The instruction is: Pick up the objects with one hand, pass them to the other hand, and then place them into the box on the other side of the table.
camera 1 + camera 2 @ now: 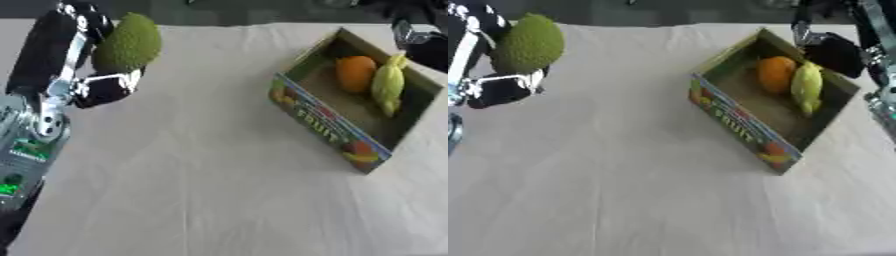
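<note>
Currently, the left hand point(92, 75) is raised at the far left of the table point(201, 175), with its fingers and thumb curled around a bumpy green fruit point(129, 42). The fruit sits within the grasp, its upper part projecting above and to the right of the black fingers. The fruit is oval; its long axis runs slantwise, from lower left to upper right, with the narrower end toward the far edge. Well apart from this hand, to its right across bare white cloth, lies the box point(325, 125), an open cardboard tray with a printed fruit pattern on its near wall, set askew to the table edge. Inside the box an orange fruit point(355, 73) lies beside a yellow-green fruit point(388, 85). The right hand point(831, 50) shows beyond the far right corner of the box; its finger position cannot be determined.
</note>
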`<state>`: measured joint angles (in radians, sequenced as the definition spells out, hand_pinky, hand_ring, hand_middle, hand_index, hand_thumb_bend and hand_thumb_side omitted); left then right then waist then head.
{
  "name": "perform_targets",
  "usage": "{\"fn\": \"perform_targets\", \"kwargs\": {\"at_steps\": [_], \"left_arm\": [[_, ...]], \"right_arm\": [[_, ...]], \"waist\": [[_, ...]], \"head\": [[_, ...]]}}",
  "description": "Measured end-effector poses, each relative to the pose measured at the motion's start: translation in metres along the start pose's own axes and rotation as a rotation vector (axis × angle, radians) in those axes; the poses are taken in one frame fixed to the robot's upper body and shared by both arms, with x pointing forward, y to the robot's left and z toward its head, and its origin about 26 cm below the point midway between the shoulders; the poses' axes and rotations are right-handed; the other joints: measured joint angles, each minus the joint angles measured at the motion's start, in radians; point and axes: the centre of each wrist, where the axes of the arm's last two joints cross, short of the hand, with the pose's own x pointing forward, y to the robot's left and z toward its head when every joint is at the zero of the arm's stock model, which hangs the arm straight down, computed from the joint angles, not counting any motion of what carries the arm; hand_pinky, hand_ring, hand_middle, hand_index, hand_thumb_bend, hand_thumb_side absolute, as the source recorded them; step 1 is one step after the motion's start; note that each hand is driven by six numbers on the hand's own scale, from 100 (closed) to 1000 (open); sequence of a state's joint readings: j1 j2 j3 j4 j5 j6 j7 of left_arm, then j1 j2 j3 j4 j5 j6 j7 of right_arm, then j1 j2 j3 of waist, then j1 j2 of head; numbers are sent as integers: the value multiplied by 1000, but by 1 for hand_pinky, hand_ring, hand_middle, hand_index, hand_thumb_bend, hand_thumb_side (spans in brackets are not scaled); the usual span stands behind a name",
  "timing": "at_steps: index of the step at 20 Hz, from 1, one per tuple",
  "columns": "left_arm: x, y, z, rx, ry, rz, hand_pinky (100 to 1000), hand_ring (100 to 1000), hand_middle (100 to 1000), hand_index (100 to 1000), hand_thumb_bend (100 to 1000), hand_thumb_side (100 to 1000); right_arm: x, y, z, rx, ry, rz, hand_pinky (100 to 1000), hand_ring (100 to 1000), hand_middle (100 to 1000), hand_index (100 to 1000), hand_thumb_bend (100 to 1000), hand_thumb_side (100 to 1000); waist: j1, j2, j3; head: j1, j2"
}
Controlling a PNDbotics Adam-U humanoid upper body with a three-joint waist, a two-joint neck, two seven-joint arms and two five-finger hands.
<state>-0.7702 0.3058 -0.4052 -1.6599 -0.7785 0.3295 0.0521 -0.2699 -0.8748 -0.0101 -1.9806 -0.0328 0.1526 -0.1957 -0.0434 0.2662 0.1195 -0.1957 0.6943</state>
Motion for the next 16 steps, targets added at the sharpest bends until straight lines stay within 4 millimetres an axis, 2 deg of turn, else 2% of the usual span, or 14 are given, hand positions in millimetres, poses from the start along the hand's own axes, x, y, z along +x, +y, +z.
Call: {"fn": "perform_targets", "kwargs": {"at_steps": [8,13,16], "left_arm": [[6,-9,3,32,-137,144,435,483,468,439,297,100],[-9,-36,9,-30,-165,351,433,475,465,437,292,110],[-13,-42,12,-10,-187,469,429,471,463,436,300,106]], "right_arm": [[10,7,-8,90,-81,3,968,885,928,949,100,218],[28,19,-21,254,-172,9,967,890,944,960,100,202],[44,25,-32,347,-241,12,966,890,948,963,100,199]], "waist": [[0,-1,3],[-3,-5,3],[-13,-5,-1]], "head": [[19,13],[30,17],[33,17]]}}
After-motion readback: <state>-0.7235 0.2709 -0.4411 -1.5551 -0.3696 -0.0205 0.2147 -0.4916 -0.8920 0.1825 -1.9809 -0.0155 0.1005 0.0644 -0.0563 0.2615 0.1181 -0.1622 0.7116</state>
